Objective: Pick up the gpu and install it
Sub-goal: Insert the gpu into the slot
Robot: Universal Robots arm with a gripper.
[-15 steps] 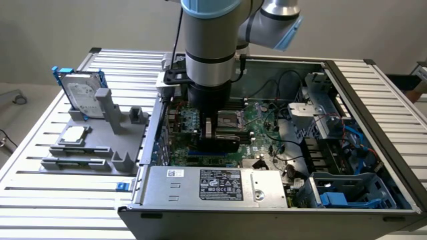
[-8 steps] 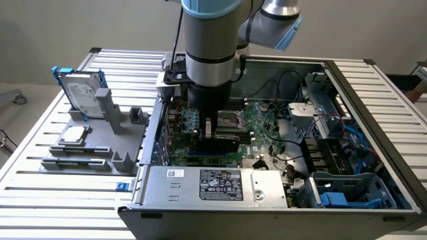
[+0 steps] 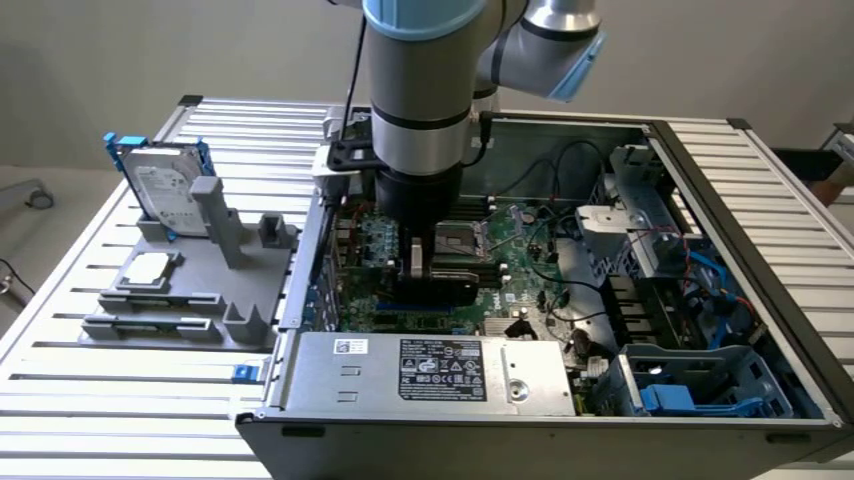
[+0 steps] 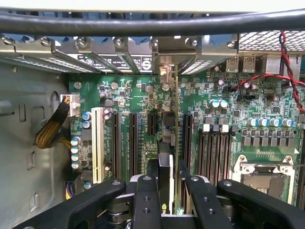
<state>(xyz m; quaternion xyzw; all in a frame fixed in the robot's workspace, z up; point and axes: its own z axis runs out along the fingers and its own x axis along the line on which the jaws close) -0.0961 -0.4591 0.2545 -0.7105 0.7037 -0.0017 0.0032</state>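
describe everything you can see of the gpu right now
The gpu is a thin flat card with a black face and a green board edge. It stands on edge inside the open computer case, over the green motherboard and its long black expansion slots. The gripper is clamped on its two faces from above. In the wrist view it shows edge-on, running toward the case's rear wall. Whether its lower edge sits in a slot cannot be told.
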